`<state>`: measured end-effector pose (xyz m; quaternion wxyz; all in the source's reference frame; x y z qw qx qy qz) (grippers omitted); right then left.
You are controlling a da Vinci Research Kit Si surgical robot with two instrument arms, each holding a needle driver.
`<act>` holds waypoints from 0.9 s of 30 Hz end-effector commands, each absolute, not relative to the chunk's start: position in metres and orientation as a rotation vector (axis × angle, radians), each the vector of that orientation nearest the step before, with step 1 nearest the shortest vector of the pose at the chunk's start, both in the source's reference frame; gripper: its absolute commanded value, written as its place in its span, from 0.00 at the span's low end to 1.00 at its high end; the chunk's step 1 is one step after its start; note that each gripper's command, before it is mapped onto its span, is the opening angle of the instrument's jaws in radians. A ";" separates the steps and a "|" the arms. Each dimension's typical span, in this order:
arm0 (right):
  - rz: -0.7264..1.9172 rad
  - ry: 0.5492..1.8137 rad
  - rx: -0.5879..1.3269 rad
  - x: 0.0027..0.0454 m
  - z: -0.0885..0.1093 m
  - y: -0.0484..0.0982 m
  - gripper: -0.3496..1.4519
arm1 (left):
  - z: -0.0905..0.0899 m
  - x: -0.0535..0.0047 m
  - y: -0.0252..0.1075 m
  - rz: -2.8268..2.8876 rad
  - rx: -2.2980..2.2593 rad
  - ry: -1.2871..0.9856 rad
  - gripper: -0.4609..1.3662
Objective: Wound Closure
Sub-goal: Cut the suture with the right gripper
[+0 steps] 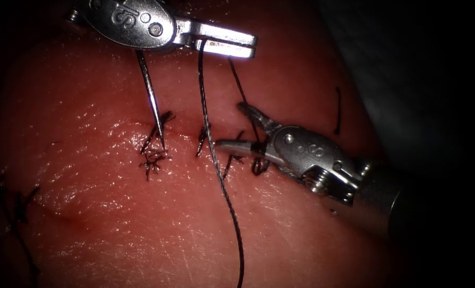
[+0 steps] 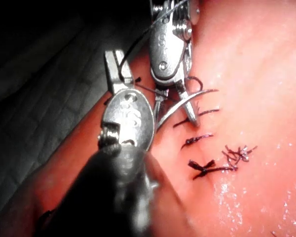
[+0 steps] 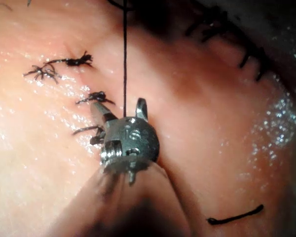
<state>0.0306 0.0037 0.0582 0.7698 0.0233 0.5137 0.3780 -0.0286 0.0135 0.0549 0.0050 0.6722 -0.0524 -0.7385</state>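
**Left tool pinches thread up high, right tool spread at the stitch line**

While the glistening pink-red pork tissue [image 1: 114,213] lies under the light, we see the left arm's silver needle driver [image 1: 227,44] up top, its jaws pressed together on the dark braided thread [image 1: 216,160]. That thread drops from the jaws, crosses the stitched cut [image 1: 184,136] and trails off towards the near edge of the tissue. A second, thinner strand [image 1: 242,90] slants from near those jaws down to the right tool.

Just below the left tool's body hangs the slim curved steel needle [image 1: 152,98], point down, its tip beside the leftmost stitch [image 1: 154,144]; we can't tell whether it is touching the tissue or what is holding its upper end, which is hidden behind the tool.

Over on the right, the right arm's silver needle driver [image 1: 232,125] has its jaws spread, one up, one flat along the stitch line, holding nothing we can make out. In its wrist view [image 3: 118,111] the jaws gape either side of the thread [image 3: 124,59].

A loose cut end of black thread [image 1: 337,112] lies on the tissue, well right of the cut.
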 end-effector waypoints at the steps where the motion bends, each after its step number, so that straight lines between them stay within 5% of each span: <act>1: 0.814 1.118 0.057 0.0308 0.058 0.004 0.84 | 0.055 -0.0285 0.013 -2.310 2.105 -0.160 0.06; 27: 0.831 1.112 0.045 0.0327 0.059 0.004 0.85 | 0.053 -0.0284 0.013 -2.311 2.113 -0.164 0.06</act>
